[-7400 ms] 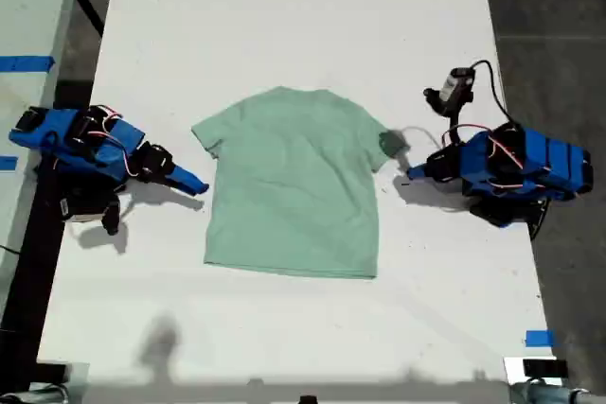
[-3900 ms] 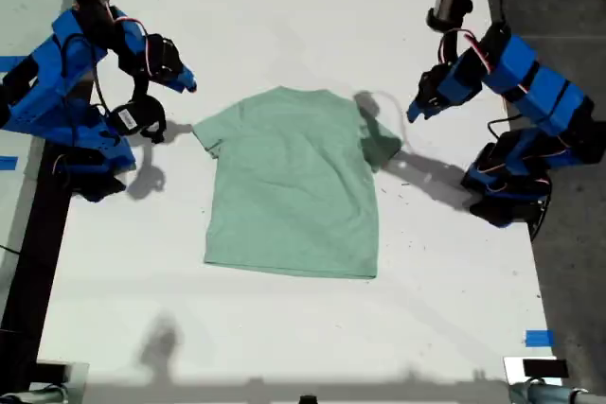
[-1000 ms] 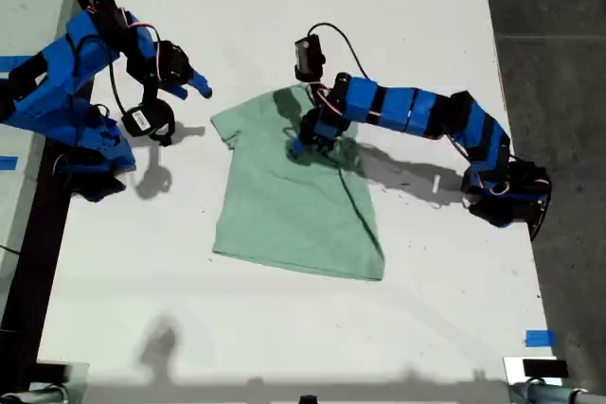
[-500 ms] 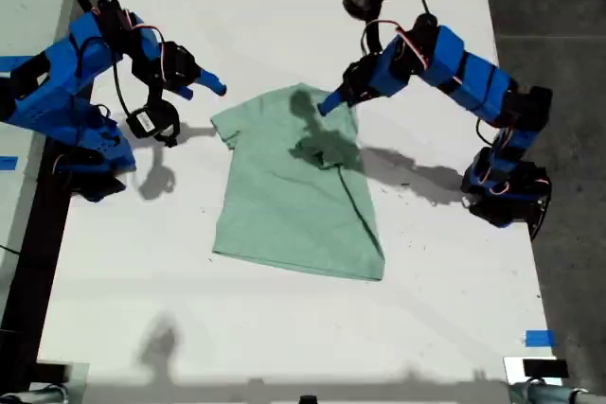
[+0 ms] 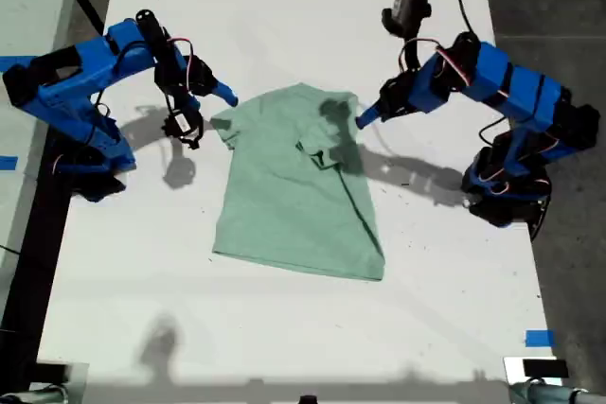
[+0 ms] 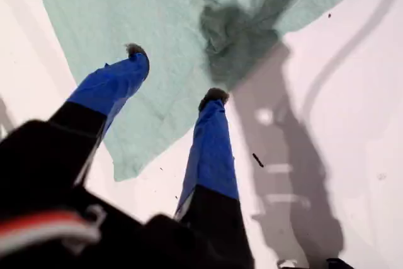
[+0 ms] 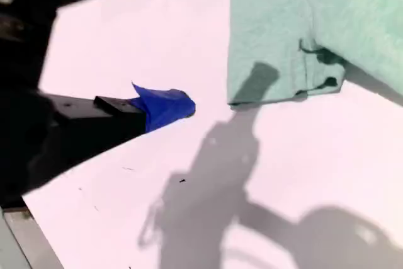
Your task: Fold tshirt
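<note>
The scene is brightly and evenly lit; soft grey arm shadows are cast on the white table (image 5: 284,16); close gripper parts are blurred in both wrist views.

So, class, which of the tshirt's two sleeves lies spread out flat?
The sleeve on the exterior view's left, near my second gripper. It sticks out flat on the table. The opposite sleeve is folded in onto the tshirt, leaving a crumple.

Robotics lab: white worktable (image 5: 284,7), blue tape (image 5: 538,338).
</note>
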